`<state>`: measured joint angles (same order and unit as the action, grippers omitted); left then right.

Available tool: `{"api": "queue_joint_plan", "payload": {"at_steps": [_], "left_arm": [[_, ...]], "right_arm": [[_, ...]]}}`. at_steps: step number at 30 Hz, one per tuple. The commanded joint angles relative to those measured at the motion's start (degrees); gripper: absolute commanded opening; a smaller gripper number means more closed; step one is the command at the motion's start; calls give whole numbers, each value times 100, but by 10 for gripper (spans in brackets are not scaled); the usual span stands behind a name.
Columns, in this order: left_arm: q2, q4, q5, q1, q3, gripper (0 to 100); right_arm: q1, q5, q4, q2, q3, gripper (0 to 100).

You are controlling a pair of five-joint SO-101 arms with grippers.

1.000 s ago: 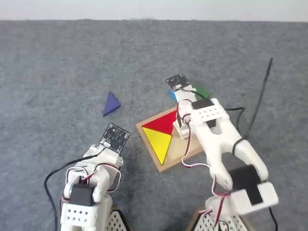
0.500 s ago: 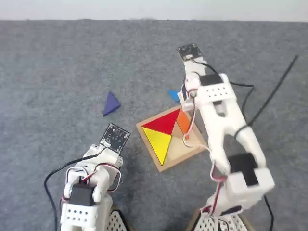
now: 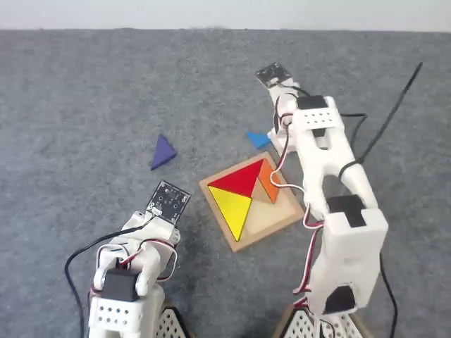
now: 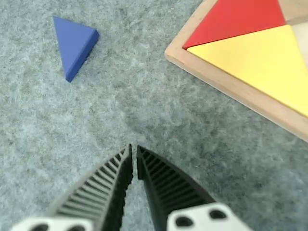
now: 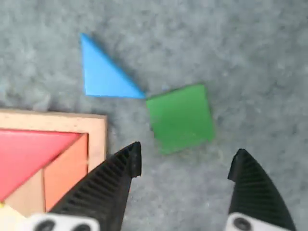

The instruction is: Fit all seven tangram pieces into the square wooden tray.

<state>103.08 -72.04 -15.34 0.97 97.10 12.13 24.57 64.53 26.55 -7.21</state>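
The square wooden tray point(image 3: 280, 217) holds a red triangle point(image 3: 239, 179), a yellow triangle point(image 3: 232, 206) and an orange piece point(image 3: 269, 183). My right arm point(image 3: 313, 134) stretches past the tray's far corner. Its gripper point(image 5: 187, 154) is open just above a green square point(image 5: 180, 117), which lies on the carpet beside a light blue triangle point(image 5: 103, 77) point(image 3: 258, 139). My left gripper point(image 4: 134, 150) is shut on nothing, low over the carpet near the tray's rim point(image 4: 216, 79). A dark blue triangle point(image 4: 72, 41) point(image 3: 163, 151) lies farther out to the left.
Grey carpet covers the whole table. The left arm point(image 3: 137, 260) rests at the near left. Cables point(image 3: 384, 141) trail from the right arm on its right side. Open carpet spreads left and beyond the dark blue triangle.
My right arm pulled back from over the tray toward the far side, leaving the orange piece in the tray. It now hangs over the green square. The left arm stayed still.
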Motion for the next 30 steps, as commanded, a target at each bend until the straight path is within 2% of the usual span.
{"api": "queue_joint_plan", "payload": {"at_steps": [1,6,14,20,25,30], "left_arm": [[97,9,-88,0,-57,20],[97,9,-88,0,-57,20],[97,9,-88,0,-57,20],[97,9,-88,0,-57,20],[97,9,-88,0,-57,20],[97,9,-88,0,-57,20]], "right_arm": [[4,510,-66,-13,-334,306],[163,580,-119,207,-501,306],[-48,554,-40,1138,-1424,304],[-40,554,40,1437,-1565,297],[-101,545,154,1437,-1565,176],[-259,448,198,1437,-1547,114]]}}
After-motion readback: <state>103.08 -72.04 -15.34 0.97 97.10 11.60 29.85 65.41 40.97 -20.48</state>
